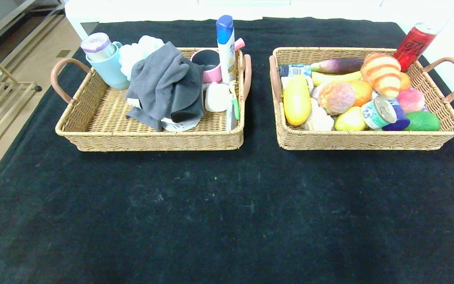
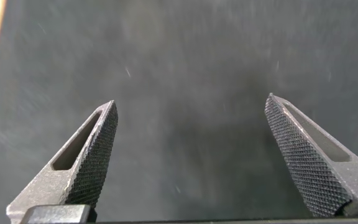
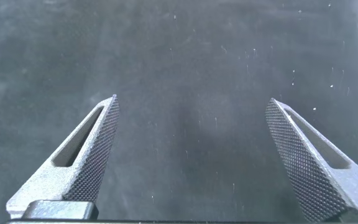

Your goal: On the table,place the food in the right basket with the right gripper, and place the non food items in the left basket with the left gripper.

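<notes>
Near field, lower half of the head view: bare black surface, no loose items left on it. Neither arm shows there.

Left claw: fingers spread wide, nothing between them, hanging over dark cloth. Right claw: the same, fingers apart and empty. Both appear parked, probably because sorting looks finished.

Upper left of the frame: left basket holds the non-food. A grey cloth is draped over other items; a blue-capped bottle stands upright, long axis vertical.

Upper right: right basket holds the food. A yellow fruit lies with its long axis near-to-far; a banana lies crosswise; a red can leans against the far rim.
</notes>
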